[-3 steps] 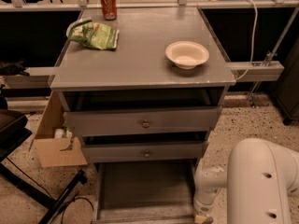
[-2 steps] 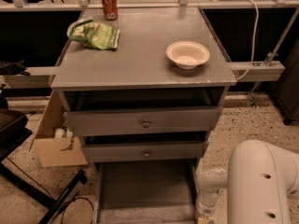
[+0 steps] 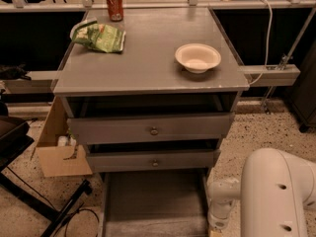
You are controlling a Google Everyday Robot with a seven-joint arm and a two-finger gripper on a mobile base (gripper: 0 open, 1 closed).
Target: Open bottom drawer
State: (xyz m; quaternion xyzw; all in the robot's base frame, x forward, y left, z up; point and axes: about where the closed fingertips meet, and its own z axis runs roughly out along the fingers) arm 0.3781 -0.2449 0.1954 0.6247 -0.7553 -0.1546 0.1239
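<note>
Bottom drawer (image 3: 153, 201) is pulled out at the foot of the grey cabinet, its bare inside showing below the middle drawer (image 3: 123, 160). The white arm (image 3: 276, 191) reaches down just beside its right wall. The pincer (image 3: 215, 229) sits at the picture's lower edge; whether it is wide or narrow I cannot tell. A bowl (image 3: 197, 58) rests on the counter (image 3: 148, 68).

Bottom edge is cutting things off
The bottom drawer (image 3: 153, 201) is losing its front there, and the arm (image 3: 220, 216) its gripper.
</note>
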